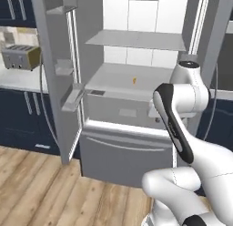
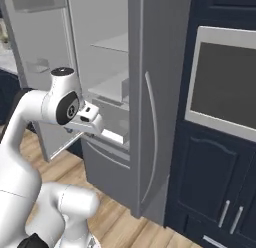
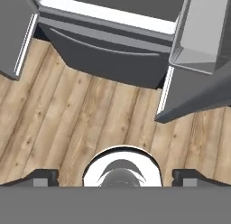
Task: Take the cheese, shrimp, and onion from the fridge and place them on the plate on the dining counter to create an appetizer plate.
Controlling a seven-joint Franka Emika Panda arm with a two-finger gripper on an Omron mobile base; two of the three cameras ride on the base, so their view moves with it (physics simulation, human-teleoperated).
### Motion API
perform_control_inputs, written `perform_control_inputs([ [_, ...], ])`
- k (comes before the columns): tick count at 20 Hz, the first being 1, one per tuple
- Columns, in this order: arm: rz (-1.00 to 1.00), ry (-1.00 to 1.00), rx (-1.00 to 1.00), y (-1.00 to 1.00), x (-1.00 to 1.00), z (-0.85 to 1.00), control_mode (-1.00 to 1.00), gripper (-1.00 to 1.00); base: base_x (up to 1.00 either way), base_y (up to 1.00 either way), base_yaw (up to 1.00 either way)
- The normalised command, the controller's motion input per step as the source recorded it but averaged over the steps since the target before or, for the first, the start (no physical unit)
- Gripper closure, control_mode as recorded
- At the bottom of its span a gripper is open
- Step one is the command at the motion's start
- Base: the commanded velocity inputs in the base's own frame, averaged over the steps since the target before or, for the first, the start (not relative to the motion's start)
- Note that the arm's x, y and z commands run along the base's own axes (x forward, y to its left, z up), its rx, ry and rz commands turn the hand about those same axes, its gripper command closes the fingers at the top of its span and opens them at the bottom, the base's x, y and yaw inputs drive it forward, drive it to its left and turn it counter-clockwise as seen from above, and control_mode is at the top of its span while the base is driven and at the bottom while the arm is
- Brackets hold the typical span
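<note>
Wood-plank flooring (image 3: 90, 123) runs underfoot, bare between the robot's base and the fridge (image 1: 136, 84), which stands with both upper doors swung wide. Nearest to me, the white arm (image 1: 182, 125) folds up from the base and bends its wrist toward the fridge at about the height of the lower shelf, close to the right door's edge. The gripper (image 3: 115, 178) points down at the floor in the hand view, its two dark fingertips (image 3: 43, 177) set far apart at either bottom corner, so the pincer is wide and holds nothing. Below the open compartment, one grey freezer drawer (image 1: 123, 156) with a long curved handle fronts the fridge, and its top lip juts well above the floor. The left door (image 1: 61, 70) carries three bins, stacked one above another, and its lower corner hangs over open floor with room to pass. Inside I count two glass shelves (image 1: 132, 38), and on the lower one sits a single tiny orange piece, the shrimp (image 1: 134, 80), alone toward the middle, well apart from the shelf edges. Farther left, one toaster (image 1: 20, 56) rests on the back-wall counter (image 1: 20, 79). To the right, one built-in oven (image 2: 225, 92) sits in navy cabinetry (image 2: 210, 192).
</note>
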Motion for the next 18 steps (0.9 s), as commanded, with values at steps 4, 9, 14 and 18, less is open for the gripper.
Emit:
perform_control_inputs([
  [4,0.00,0.00,0.00,0.00,0.00,0.00,1.00,-1.00,0.02,0.81,-0.59],
  [9,0.00,0.00,0.00,0.00,0.00,0.00,1.00,-1.00,0.17,0.95,-0.44],
  [14,0.00,0.00,0.00,0.00,0.00,0.00,1.00,-1.00,0.73,0.37,-0.22],
  [18,0.00,0.00,0.00,0.00,0.00,0.00,1.00,-1.00,0.89,0.00,-0.12],
])
